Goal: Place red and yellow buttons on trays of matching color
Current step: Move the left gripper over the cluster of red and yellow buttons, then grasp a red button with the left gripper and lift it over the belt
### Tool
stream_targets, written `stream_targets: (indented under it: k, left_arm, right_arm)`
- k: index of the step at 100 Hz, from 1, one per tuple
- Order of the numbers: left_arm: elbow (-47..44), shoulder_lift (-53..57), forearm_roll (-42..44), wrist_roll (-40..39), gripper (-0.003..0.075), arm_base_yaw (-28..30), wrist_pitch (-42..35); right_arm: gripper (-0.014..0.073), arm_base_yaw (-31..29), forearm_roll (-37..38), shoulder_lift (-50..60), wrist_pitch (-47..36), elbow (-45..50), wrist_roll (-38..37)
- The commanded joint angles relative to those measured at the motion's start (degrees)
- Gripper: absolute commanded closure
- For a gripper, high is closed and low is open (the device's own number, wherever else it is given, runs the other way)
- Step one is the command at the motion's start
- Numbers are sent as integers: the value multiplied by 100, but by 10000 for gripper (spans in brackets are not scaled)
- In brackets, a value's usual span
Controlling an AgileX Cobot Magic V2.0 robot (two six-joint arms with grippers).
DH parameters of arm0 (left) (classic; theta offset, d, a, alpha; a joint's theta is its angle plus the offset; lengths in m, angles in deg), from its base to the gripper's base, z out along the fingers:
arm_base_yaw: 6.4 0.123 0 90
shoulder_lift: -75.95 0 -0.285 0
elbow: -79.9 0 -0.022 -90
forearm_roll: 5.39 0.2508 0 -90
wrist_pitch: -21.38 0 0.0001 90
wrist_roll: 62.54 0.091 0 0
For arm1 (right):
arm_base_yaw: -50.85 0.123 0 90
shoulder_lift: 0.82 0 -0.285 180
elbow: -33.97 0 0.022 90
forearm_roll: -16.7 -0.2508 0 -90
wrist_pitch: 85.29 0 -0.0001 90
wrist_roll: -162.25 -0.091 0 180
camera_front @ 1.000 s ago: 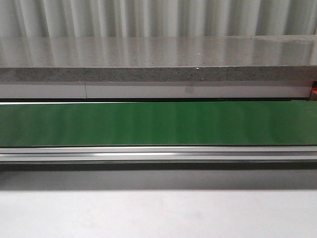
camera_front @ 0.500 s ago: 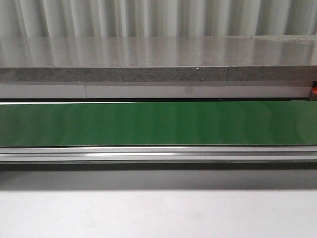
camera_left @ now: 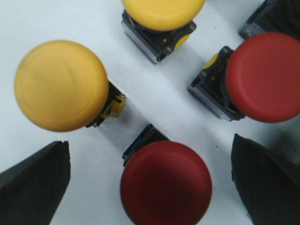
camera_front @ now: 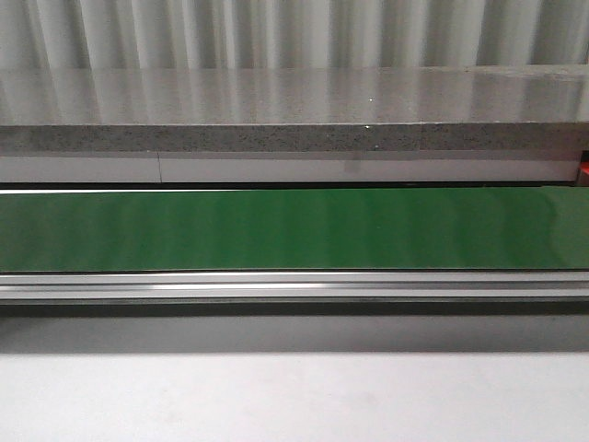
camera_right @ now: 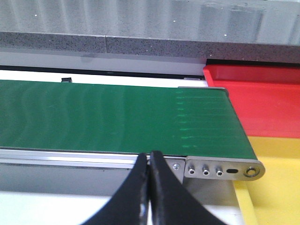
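Buttons cluster on white table [camera_left: 33,18] directly under left gripper [camera_left: 150,187]: red button [camera_left: 165,183] sits between its two dark fingers [camera_left: 35,187], cap up, neither finger touching it. Second red button [camera_left: 265,77] lies just beside it; yellow button [camera_left: 61,85] on the other side; another yellow button [camera_left: 161,11] cut off at the frame edge. All four are mushroom-capped with grey bases (a fifth base may show at one corner, too little visible to say).

Left claw stands wide, nothing held. Right gripper [camera_right: 149,164] has its fingertips pressed together, empty, parked near the conveyor's near rail.

Outward: green belt [camera_front: 294,228] runs left to right across the front view, bare. At its right end, red tray [camera_right: 258,93] sits farther back, yellow tray [camera_right: 276,187] nearer, the two edge to edge. No button lies on either as far as visible.

Step in hand, as judged: first pick, left arm lined up over the red one. Next move calls for a straight descent so the fingers clear the neighbouring caps, then a close on the cap or neck. Neighbours are close; a skewed drop could knock one.
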Motion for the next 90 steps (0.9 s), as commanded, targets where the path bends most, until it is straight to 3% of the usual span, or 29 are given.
stream_targets:
  k: [1, 12, 51, 90]
  left_arm:
    - [158, 132, -17, 5, 79, 11, -298]
    - [158, 132, -17, 5, 173, 11, -390]
    - [158, 148, -19, 5, 720, -1, -259]
    - [158, 1612, 66, 28, 740, -549, 167]
  right_arm:
    - [661, -12, 55, 95, -477, 5, 17]
    - [661, -12, 55, 95, -477, 5, 17]
    - [661, -12, 55, 95, -477, 5, 17]
    - [661, -12, 55, 95, -477, 5, 17]
